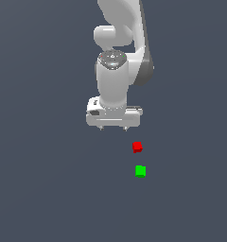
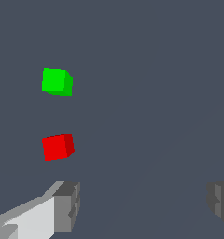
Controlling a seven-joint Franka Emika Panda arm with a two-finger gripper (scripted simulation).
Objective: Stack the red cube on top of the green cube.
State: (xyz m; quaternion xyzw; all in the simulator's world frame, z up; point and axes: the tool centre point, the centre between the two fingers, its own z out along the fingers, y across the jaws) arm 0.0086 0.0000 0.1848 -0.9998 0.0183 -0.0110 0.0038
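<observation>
The red cube [image 1: 137, 147] lies on the dark grey floor, slightly to the exterior view's right of my gripper [image 1: 113, 127]. The green cube [image 1: 140, 171] lies apart from it, a short gap nearer the camera. My gripper hangs above the floor with its jaws wide apart and nothing between them. In the wrist view the red cube [image 2: 58, 146] shows just beyond one grey fingertip [image 2: 67, 205], with the green cube [image 2: 56, 81] farther on. Both cubes rest flat and separate.
The white arm [image 1: 120, 56] rises behind the gripper. The plain dark grey floor [image 1: 49, 189] surrounds the cubes, with no other objects in view.
</observation>
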